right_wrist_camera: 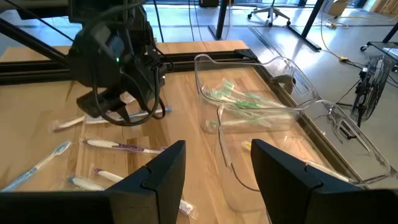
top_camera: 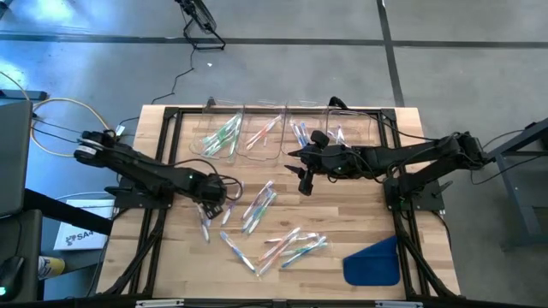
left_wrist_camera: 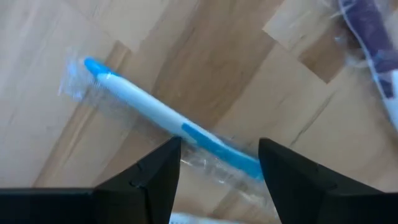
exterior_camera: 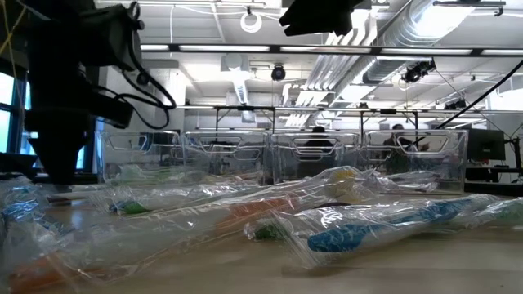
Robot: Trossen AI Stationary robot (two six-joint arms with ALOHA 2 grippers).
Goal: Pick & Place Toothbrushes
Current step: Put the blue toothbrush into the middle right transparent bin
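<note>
Wrapped toothbrushes [top_camera: 257, 208] lie scattered on the wooden table [top_camera: 360, 218], with more near the front [top_camera: 291, 246]. My left gripper [top_camera: 206, 208] points down over the left group. Its open fingers [left_wrist_camera: 219, 163] stand on either side of the handle of a blue-and-white toothbrush [left_wrist_camera: 146, 109] that lies flat in its clear wrapper. I cannot tell whether they touch it. My right gripper [top_camera: 306, 181] hangs open above the table's middle [right_wrist_camera: 217, 163], with nothing between its fingers.
Several clear bins [top_camera: 224, 130] stand in a row along the far edge. One holds green toothbrushes [right_wrist_camera: 239, 99], another pink ones [top_camera: 264, 130]. A blue flat piece [top_camera: 373, 262] lies at the front right. A purple toothbrush [left_wrist_camera: 373, 37] lies close to my left gripper.
</note>
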